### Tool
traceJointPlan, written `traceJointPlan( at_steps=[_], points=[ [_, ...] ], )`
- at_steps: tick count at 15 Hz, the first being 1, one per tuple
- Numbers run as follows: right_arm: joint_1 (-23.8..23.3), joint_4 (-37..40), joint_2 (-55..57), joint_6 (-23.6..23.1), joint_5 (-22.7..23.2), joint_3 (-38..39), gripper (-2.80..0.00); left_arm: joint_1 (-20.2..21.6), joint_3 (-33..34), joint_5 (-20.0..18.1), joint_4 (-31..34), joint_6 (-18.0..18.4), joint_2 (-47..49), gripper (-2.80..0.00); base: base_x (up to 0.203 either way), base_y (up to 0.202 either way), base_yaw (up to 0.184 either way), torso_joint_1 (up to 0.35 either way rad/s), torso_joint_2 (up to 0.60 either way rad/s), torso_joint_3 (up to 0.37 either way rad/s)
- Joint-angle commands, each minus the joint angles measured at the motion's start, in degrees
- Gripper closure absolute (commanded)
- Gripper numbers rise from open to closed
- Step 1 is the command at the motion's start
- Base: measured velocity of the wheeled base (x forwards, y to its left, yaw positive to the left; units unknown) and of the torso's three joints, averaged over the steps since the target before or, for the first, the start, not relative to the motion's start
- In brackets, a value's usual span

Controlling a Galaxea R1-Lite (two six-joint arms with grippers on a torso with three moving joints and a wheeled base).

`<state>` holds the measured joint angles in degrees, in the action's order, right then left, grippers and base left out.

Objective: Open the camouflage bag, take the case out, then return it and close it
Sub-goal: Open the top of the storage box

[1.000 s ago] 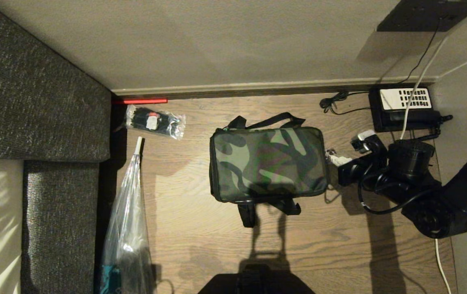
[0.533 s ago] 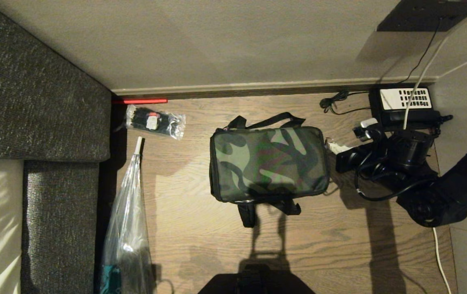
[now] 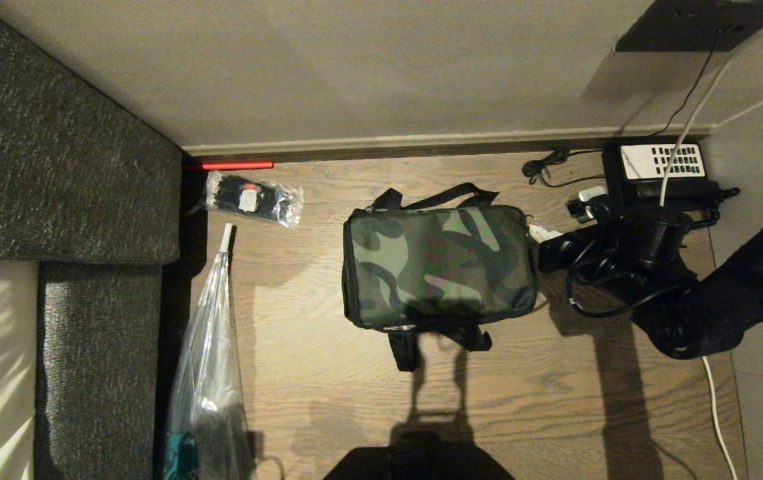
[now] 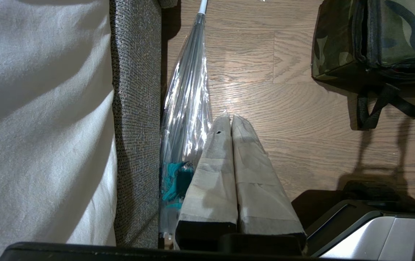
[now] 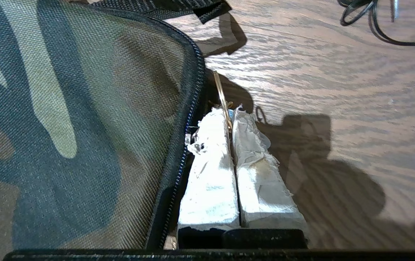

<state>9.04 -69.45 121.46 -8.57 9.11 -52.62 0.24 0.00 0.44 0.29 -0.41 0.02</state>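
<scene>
Pinching a thin metal zipper ring (image 5: pixel 222 95) at centre frame, our right gripper (image 5: pixel 233 116) sits closed beside the camouflage bag (image 3: pixel 436 265); we judge the ring may slip free. Our left gripper (image 4: pixel 231 121) is closed, idle.

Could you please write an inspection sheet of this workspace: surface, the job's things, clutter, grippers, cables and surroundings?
Surface: brown wood-grain floor, shadowed in places.
Job's things: soft boxy camouflage bag with black straps lies flat, lid down; case not seen.
Clutter: long clear folded umbrella beside the sofa; small clear packet of black items; red strip along the skirting.
Grippers: right gripper shut on a thin gold ring-shaped zipper pull at the bag's right end; left gripper shut, holding nothing, above the floor near the umbrella.
Cables: black coiled cord; white cable.
Surroundings: grey fabric sofa, beige wall, black telephone with white keypad.
</scene>
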Motion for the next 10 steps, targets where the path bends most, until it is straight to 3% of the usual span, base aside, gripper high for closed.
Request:
traceJointPlan(
  at_steps=[1,10],
  points=[
    [0.27,-0.77,0.45,-0.30,0.12,-0.64,0.00,0.02,0.18,0.00,-0.03,-0.02,-0.02,0.00,0.000,0.000,0.000,0.000,0.00,0.000],
    [-1.40,-1.47,-1.40,-1.10,0.03,1.12,0.00,0.02,0.18,0.00,-0.03,-0.02,-0.02,0.00,0.000,0.000,0.000,0.000,0.00,0.000]
  ],
)
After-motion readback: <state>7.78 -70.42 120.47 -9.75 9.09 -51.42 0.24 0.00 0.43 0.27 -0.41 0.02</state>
